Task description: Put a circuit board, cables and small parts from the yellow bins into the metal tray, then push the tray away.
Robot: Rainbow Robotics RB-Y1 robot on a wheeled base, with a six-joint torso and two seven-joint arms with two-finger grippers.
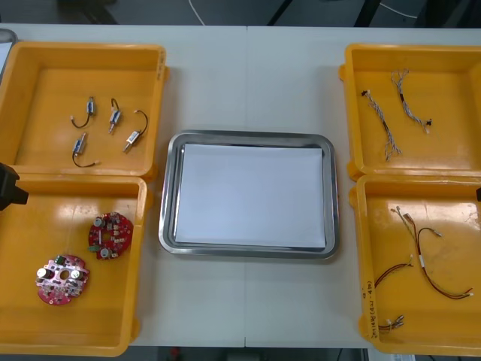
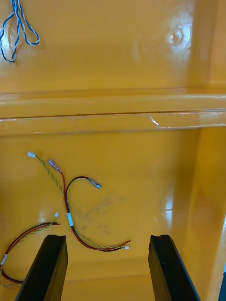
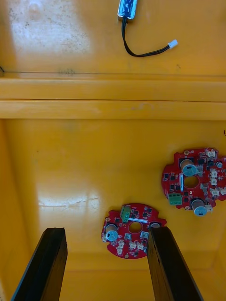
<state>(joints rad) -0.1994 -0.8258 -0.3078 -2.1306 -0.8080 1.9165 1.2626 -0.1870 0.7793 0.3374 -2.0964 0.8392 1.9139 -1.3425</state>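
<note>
We see the left gripper (image 3: pixel 107 231), fingers spread, above a red circuit board (image 3: pixel 123 231) beside one finger; the right gripper (image 2: pixel 107 239), likewise spread, hangs over red-and-yellow cables (image 2: pixel 69 219). Mid-table, the metal tray (image 1: pixel 167 195) sits between yellow bins (image 1: pixel 83 49).

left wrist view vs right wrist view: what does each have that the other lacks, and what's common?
Left wrist: two round red circuit boards, one beside a finger of the open left gripper; past the bin walls, a small metal part with a black cable. Right wrist: red and yellow cables ahead of the open right gripper; a twisted blue and white cable in the farther bin. Shared: yellow bins, black fingers standing apart.
</note>
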